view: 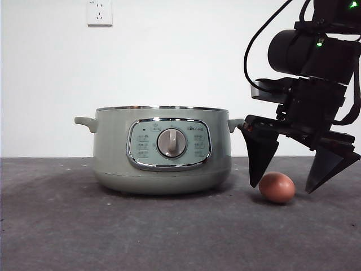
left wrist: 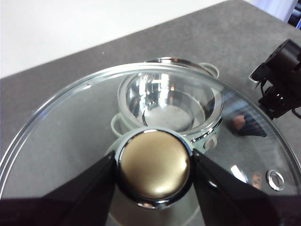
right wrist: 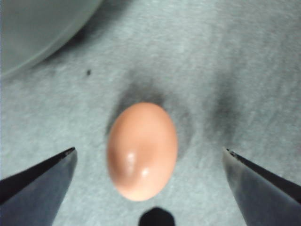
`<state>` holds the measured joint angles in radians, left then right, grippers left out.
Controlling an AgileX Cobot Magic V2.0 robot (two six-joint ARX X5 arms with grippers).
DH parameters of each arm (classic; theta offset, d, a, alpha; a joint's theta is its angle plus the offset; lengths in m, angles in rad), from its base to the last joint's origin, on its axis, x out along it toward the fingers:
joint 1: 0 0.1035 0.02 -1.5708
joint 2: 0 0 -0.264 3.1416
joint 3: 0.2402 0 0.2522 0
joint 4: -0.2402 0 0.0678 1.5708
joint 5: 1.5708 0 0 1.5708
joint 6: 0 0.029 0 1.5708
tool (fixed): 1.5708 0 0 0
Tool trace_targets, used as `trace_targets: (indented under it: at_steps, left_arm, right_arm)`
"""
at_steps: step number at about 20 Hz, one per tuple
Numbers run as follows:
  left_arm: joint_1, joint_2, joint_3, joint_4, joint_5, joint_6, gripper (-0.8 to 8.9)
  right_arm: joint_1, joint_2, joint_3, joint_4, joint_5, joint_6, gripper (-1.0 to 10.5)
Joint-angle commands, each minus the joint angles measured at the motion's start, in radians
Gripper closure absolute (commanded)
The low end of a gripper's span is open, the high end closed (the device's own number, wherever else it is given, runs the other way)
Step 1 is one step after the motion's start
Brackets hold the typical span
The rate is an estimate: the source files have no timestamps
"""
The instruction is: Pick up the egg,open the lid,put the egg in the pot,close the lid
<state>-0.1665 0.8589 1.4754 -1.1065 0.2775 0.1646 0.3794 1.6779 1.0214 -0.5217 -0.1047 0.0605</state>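
White wall backs a grey felt tabletop. Right of the wide sage-green electric pot (view: 162, 149), the small reddish-brown matte egg (view: 277, 187) lies between the right hand's (view: 290, 179) spread jaws; light, brittle and smooth, it probably wants a gentle squeeze across its middle. Only the left wrist view shows the left hand (left wrist: 154, 175) clamped on the clear glass lid's (left wrist: 70, 127) knob, held above the open pot.

The front camera sits low at table height, looking level across at the pot (view: 162, 149) — near and large — with the egg (view: 277, 187) beside it. The left wrist camera looks down from high up through the glass lid (left wrist: 70, 127) into the same pot and onto the egg. The right wrist camera looks straight down, close over the egg, the pot's wall at its edge.
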Motion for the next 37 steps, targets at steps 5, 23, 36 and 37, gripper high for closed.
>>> trace_targets:
  at_steps: [5, 23, 36, 37]
  left_arm:
    - [0.002, -0.014, 0.009, 0.053, 0.010, 0.005, 8.20]
    - [0.002, -0.006, 0.009, 0.060, 0.010, 0.011, 8.20]
    - [0.002, -0.005, 0.009, 0.059, 0.010, 0.011, 8.20]
    - [0.002, -0.005, 0.009, 0.059, 0.010, 0.011, 8.20]
  right_arm:
    - [0.002, 0.049, 0.002, 0.010, 0.006, 0.022, 4.8]
    - [0.027, 0.046, 0.002, 0.048, -0.036, 0.053, 9.6]
    - [0.027, -0.263, 0.010, 0.000, -0.034, 0.068, 9.6]
    - [0.027, -0.282, 0.024, 0.002, -0.034, 0.068, 9.6]
